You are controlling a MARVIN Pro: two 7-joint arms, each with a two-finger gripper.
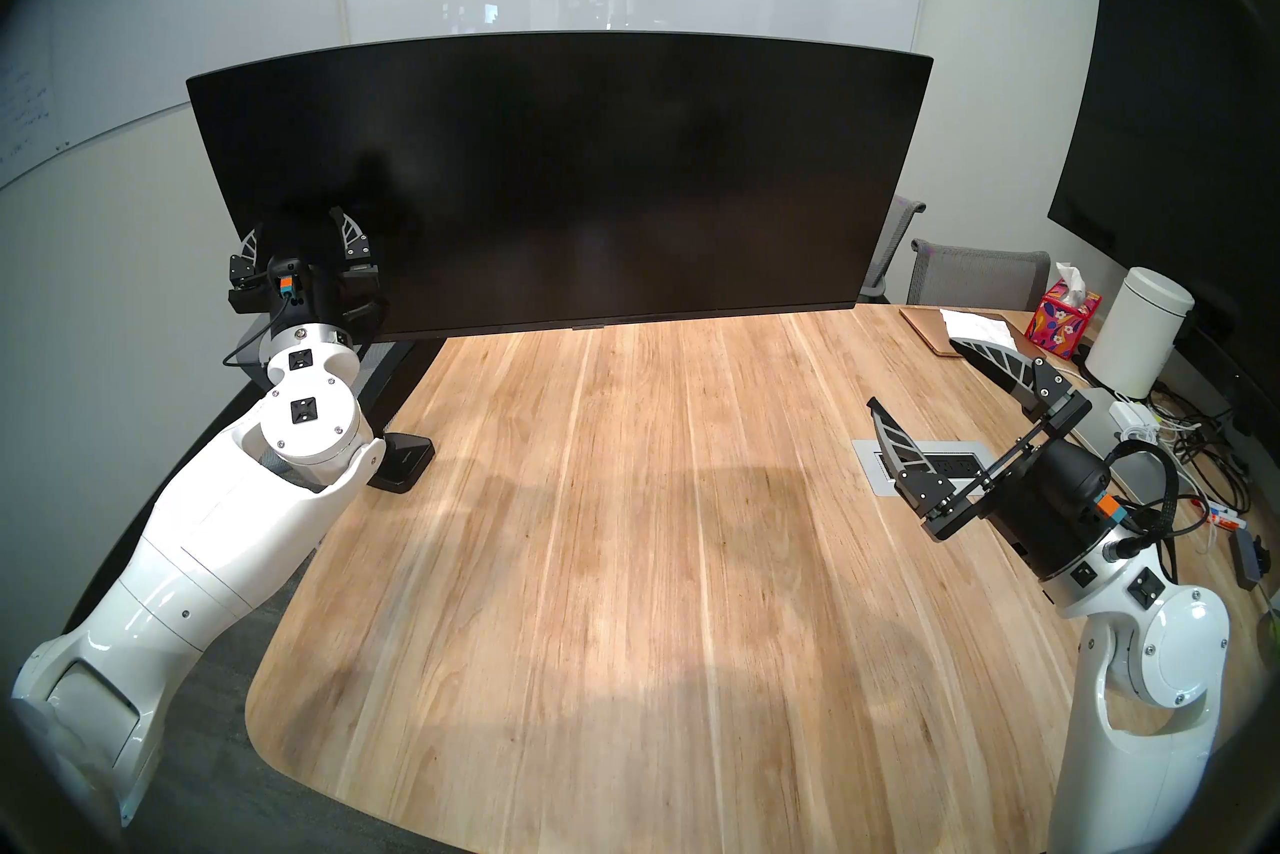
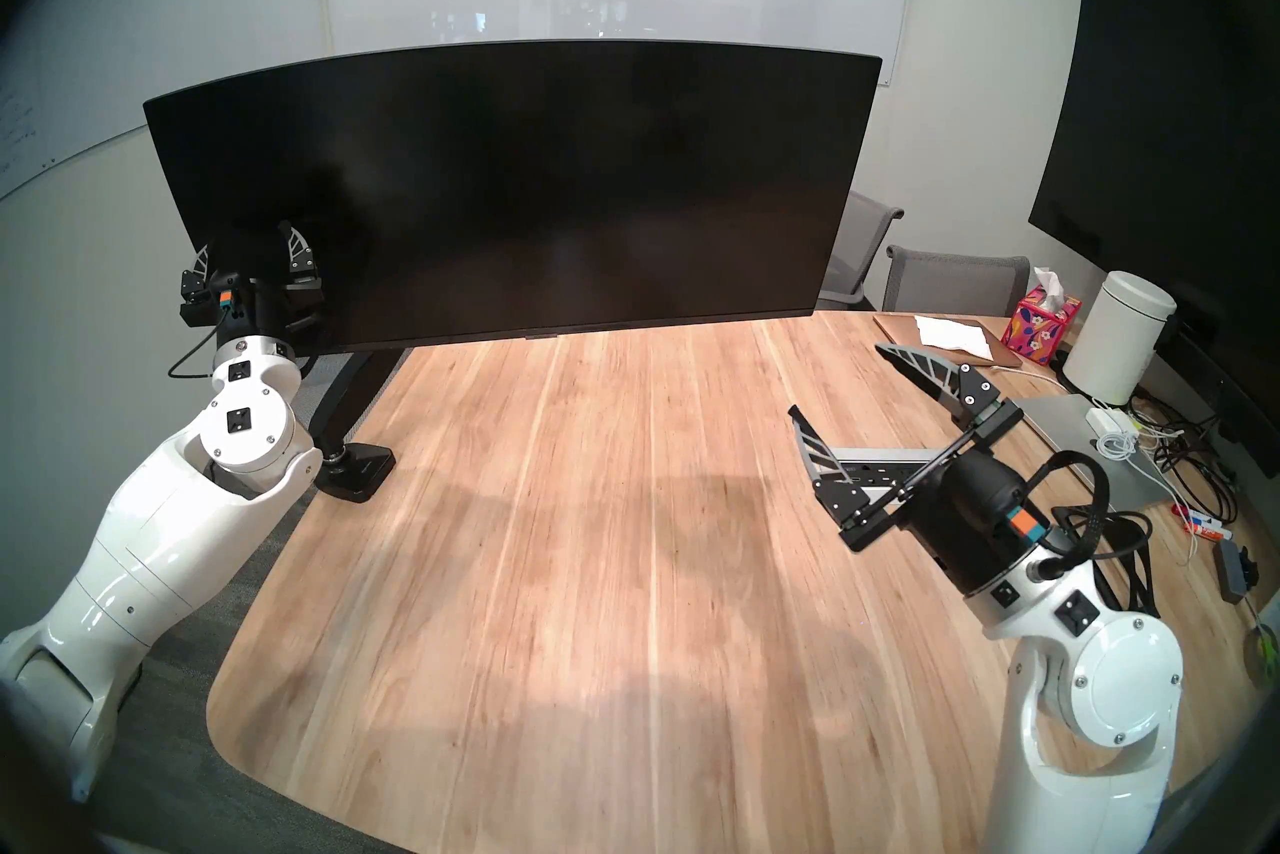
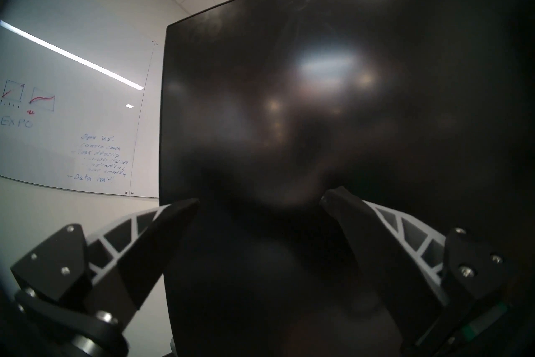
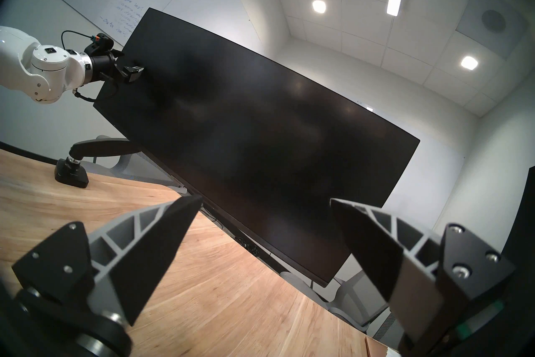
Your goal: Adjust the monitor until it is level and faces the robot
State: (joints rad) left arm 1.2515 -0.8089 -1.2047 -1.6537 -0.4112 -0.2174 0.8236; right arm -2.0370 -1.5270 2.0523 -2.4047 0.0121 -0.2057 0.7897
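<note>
Standing along the far edge of the wooden table point(image 1: 623, 554), the monitor point(image 1: 554, 180) is hanging dark on its black arm, whose clamp point(image 1: 402, 464) is gripping the left edge. The left gripper point(image 1: 301, 229) is in front of the screen's left part, fingers spread. The right gripper point(image 1: 921, 374) is hovering spread wide above the table's right side, well apart from the screen.
</note>
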